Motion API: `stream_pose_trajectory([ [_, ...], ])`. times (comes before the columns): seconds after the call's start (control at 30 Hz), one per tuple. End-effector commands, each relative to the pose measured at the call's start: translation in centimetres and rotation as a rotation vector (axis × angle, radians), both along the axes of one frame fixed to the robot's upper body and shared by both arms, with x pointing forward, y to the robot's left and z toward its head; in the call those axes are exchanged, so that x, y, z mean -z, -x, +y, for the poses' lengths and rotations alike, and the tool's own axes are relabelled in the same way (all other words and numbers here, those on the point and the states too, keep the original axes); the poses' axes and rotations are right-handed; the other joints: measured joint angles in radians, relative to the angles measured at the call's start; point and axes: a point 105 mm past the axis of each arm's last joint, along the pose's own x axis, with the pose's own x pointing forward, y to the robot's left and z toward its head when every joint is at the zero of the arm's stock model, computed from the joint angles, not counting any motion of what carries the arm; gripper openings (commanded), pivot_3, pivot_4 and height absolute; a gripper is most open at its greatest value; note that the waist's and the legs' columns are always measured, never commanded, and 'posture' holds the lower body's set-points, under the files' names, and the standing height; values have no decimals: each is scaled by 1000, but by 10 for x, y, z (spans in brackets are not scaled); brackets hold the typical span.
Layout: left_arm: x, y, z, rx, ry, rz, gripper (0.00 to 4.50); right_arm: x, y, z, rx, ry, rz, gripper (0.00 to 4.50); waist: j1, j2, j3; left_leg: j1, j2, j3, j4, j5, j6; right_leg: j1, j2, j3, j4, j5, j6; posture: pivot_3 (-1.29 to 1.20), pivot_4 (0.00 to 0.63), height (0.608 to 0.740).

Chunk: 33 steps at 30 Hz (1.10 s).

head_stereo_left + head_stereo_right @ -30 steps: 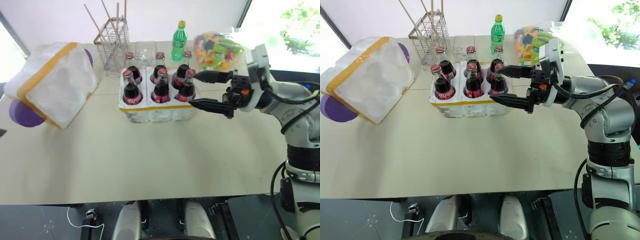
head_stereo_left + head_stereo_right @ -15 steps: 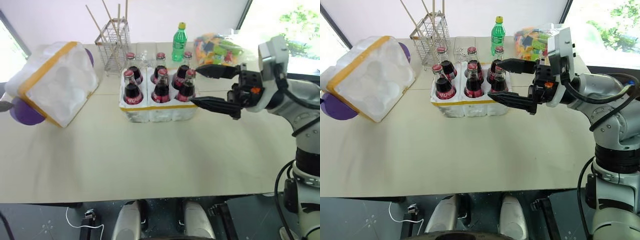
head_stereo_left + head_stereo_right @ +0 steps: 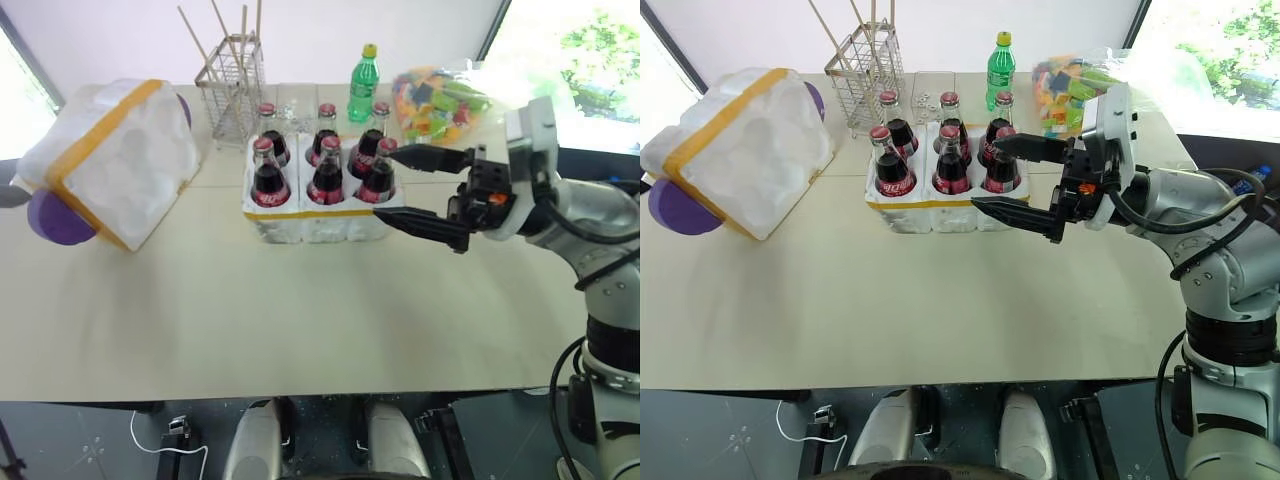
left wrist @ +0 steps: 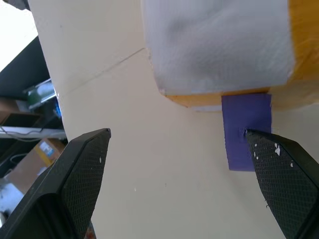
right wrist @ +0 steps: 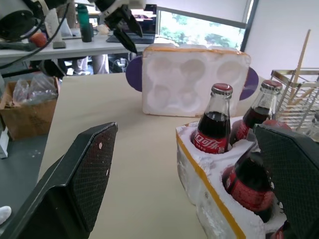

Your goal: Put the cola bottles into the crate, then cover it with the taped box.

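We see a lab or robotics workroom: a plain beige worktable [image 3: 300,320] set by large windows [image 5: 199,32], a cluttered bench [image 5: 75,45] behind with bottles and gear, a cardboard box [image 5: 22,112] of supplies on the floor, and cables [image 3: 165,445] trailing under the table.

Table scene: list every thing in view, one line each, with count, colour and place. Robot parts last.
cola bottles: six, dark with red caps and labels, standing in the crate's holes.
crate: one, white foam with a yellow tape band, mid-table.
taped box: one, white foam with yellow tape and purple discs, lying tilted on the table's left side, hollowed face towards the crate.
wire rack: one, metal, holding wooden sticks, behind the crate.
green bottle: one, yellow cap, back of the table.
bag of toys: one, clear with many-coloured pieces, back right.
table: one, beige.
left gripper: open, near the taped box's purple disc.
right gripper: open, beside the crate's right end.
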Motion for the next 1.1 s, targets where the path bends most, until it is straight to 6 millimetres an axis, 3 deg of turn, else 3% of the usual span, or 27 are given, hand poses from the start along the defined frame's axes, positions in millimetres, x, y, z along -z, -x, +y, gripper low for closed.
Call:
stream_pose_trajectory([
  [0.03, -16, 12, -5, 28, -3, 2, 4500, -5, 6, 1, -17, -20, -35, 4482, -1, 0, 0, 0, 0, 0, 0, 0, 0, 0, 0, 0, 0, 0, 0, 0, 150, 736],
  [0.3, 11, 20, -4, 14, 25, 101, 4500, -7, 4, 4, -28, -29, -31, 4482, 0, 0, 0, 0, 2, 0, 1, 0, 0, 0, 0, 0, 0, 0, 0, 0, 150, 736],
  [0.5, 35, -1, -7, -5, 84, 94, 4500, -10, 5, 8, -45, -38, -35, 4482, 7, -1, 0, 0, 2, 0, 2, 0, 0, 1, 0, 0, 1, 0, 0, 0, 150, 736],
  [0.9, 58, -31, -11, -14, 86, 119, 4500, -11, 9, 14, -57, -45, -41, 4482, 5, -3, -1, 0, 1, 0, 3, 0, 0, 1, 0, 0, 2, 0, 0, 0, 150, 736],
  [1.0, 65, -31, -10, -19, 96, 151, 3588, -13, 12, 13, -57, -47, -49, 4500, 4, -3, -1, 0, 1, 0, 3, 0, 0, 1, 0, 0, 2, 0, 0, 0, 150, 736],
  [1.1, 74, -32, -8, -21, 71, 179, 2072, -17, 14, 12, -60, -49, -59, 4500, 3, -3, -1, 0, 1, 0, 3, 0, 0, 1, 0, 0, 2, 0, 0, 0, 150, 736],
])
